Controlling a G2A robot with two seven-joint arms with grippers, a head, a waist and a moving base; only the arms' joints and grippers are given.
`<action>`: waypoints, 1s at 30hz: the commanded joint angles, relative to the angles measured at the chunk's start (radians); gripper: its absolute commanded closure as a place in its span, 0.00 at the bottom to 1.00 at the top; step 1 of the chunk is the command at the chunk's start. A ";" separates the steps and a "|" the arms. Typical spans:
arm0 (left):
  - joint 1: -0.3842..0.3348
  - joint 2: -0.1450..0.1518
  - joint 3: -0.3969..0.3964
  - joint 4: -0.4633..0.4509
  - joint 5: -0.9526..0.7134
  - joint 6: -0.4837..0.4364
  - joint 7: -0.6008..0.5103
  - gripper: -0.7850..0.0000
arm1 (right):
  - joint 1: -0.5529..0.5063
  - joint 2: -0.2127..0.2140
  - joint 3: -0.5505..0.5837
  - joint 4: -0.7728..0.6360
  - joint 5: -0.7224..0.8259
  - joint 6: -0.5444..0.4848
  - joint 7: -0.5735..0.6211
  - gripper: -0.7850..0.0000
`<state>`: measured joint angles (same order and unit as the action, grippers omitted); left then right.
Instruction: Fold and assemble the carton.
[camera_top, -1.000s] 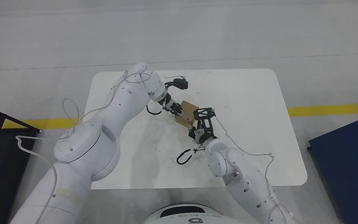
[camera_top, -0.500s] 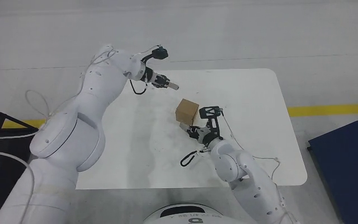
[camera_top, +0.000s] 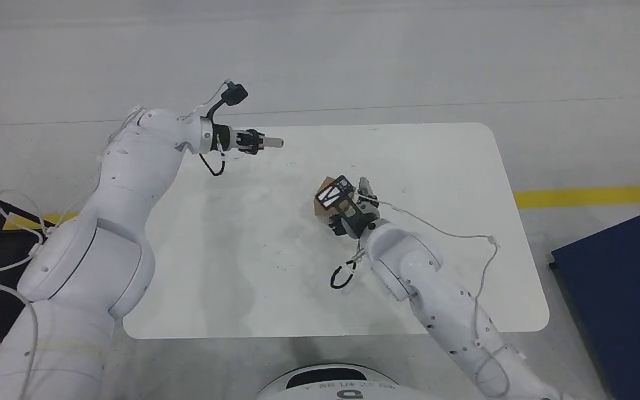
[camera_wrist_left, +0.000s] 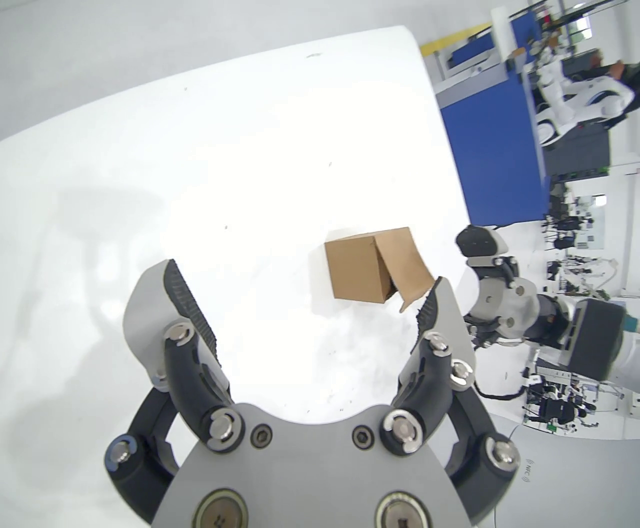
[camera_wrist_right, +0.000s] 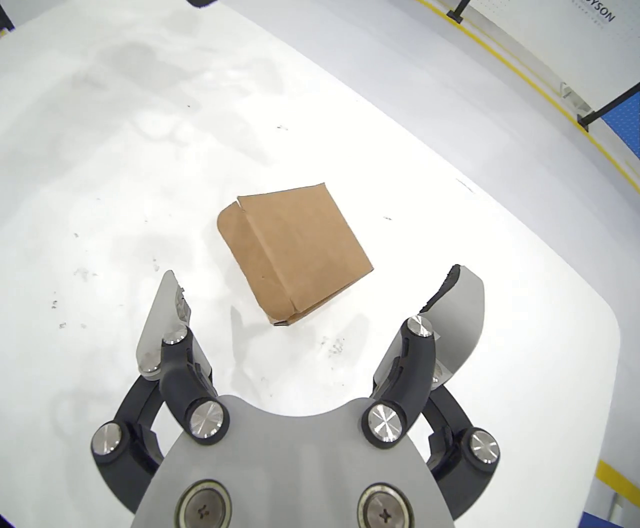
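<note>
We see the carton (camera_top: 323, 188) lying on the white table (camera_top: 450, 200), roughly at its middle, and neither gripper has hold of it. It is a small brown cardboard box resting directly on the tabletop. From the left wrist view the carton (camera_wrist_left: 357, 270) shows one closed face towards that camera and one flap standing out at an angle on the side that faces the other arm. From the right wrist view the carton (camera_wrist_right: 295, 250) shows a broad flat panel on top, with a narrower strip with a rounded corner folded down along one edge. The right gripper (camera_top: 345, 198) sits just beside the carton, on the side nearer the robot. In its own wrist view the right gripper (camera_wrist_right: 315, 275) has its jaws spread wide with nothing between them. The box lies just ahead of the fingertips (camera_wrist_right: 167, 285), and whether they touch it we cannot tell. The left gripper (camera_top: 270, 143) hangs over the far part of the table, to the left of the middle and well apart from the carton. In its own view the left gripper (camera_wrist_left: 305, 275) is likewise released, its ribbed pads (camera_wrist_left: 187, 295) wide apart and empty, with bare table (camera_wrist_left: 200, 150) beneath them. The tabletop (camera_wrist_right: 450, 225) around the box carries small dark specks and scuffs. Off the table we see a yellow floor line (camera_top: 580, 195) on the grey floor.
</note>
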<state>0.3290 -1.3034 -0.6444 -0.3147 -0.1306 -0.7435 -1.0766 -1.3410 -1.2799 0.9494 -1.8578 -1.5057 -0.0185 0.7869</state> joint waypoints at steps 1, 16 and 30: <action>-0.002 -0.001 0.001 0.011 0.007 0.000 0.000 0.00 | 0.027 -0.005 -0.011 0.009 0.010 -0.012 0.034 0.00; -0.002 -0.001 0.001 0.011 0.007 0.000 0.000 0.00 | 0.152 -0.038 -0.054 0.123 0.069 -0.017 0.233 0.85; -0.002 -0.001 0.001 0.011 0.007 0.000 0.000 0.00 | 0.130 -0.054 -0.115 0.059 -0.053 0.034 0.265 1.00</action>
<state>0.3269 -1.3042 -0.6430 -0.3033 -0.1241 -0.7431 -1.0770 -1.2067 -1.3341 0.8371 -1.7935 -1.5478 0.0136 1.0509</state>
